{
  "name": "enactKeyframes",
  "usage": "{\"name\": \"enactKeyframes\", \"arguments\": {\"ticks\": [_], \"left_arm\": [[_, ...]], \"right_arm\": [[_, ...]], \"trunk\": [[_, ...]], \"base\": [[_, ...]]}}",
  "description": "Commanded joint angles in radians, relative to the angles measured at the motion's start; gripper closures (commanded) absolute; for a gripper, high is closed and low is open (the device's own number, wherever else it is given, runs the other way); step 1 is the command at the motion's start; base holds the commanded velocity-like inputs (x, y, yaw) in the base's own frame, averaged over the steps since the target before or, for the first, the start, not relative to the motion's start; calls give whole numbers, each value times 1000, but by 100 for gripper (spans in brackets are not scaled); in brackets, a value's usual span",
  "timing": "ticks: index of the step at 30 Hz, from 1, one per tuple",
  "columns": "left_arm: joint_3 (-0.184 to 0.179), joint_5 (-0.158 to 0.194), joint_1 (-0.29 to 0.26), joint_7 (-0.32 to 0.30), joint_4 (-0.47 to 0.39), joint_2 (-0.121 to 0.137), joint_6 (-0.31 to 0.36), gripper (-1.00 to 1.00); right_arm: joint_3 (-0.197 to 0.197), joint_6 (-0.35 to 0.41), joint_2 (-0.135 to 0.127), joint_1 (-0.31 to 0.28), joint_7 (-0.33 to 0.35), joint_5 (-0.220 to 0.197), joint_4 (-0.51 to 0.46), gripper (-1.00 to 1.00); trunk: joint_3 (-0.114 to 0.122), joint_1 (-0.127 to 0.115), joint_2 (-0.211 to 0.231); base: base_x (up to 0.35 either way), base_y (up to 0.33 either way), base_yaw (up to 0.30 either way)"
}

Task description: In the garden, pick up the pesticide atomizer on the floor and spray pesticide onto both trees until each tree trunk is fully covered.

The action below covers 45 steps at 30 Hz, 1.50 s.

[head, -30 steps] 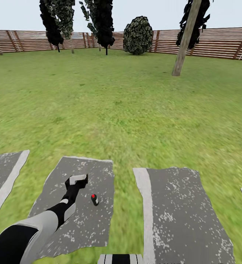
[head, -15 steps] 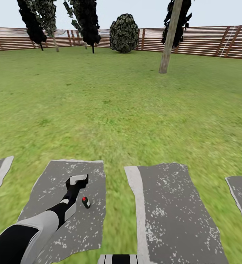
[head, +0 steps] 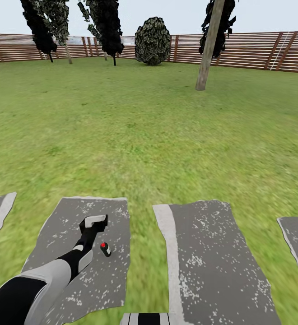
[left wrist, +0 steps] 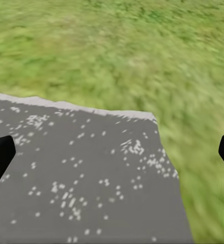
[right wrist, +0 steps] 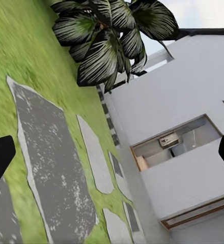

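one small black pesticide atomizer [head: 105, 249], red-topped, on a paving slab [head: 108, 271] beside the wide-open left end effector [head: 95, 221]

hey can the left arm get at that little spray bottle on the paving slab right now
Probably yes. The pesticide atomizer lies on the grey paving slab just beside the left gripper, with nothing between them. In the left wrist view its fingertips stand wide apart, so it looks ready to close on it.

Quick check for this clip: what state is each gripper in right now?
Left gripper: open, holding nothing, over a grey paving slab.
Right gripper: open, holding nothing.
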Motion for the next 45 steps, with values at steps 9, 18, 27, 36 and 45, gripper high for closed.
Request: {"name": "enactKeyframes", "arguments": {"ticks": [9, 18, 27, 36, 45], "left_arm": [[0, 0, 0, 3, -1, 5, -1, -100], [0, 0, 0, 4, -1, 13, -1, -100], [0, 0, 0, 4, -1, 13, -1, -100], [0, 0, 0, 4, -1, 12, -1, -100], [0, 1, 0, 3, 0, 10, -1, -100]], "right_arm": [[0, 0, 0, 0, 0, 0, 0, -100], [0, 0, 0, 0, 0, 3, 1, -100], [-1, 4, 0, 0, -3, 2, 3, -100], [-2, 5, 0, 0, -4, -1, 3, -100], [-2, 5, 0, 0, -5, -1, 5, -100]], "trunk": [[0, 0, 0], [-35, 4, -2], [-70, 8, -4], [-104, 12, -6], [-131, 15, -8]], "base": [[0, 0, 0], [0, 0, 0], [0, 0, 0], [0, 0, 0], [0, 0, 0]]}}
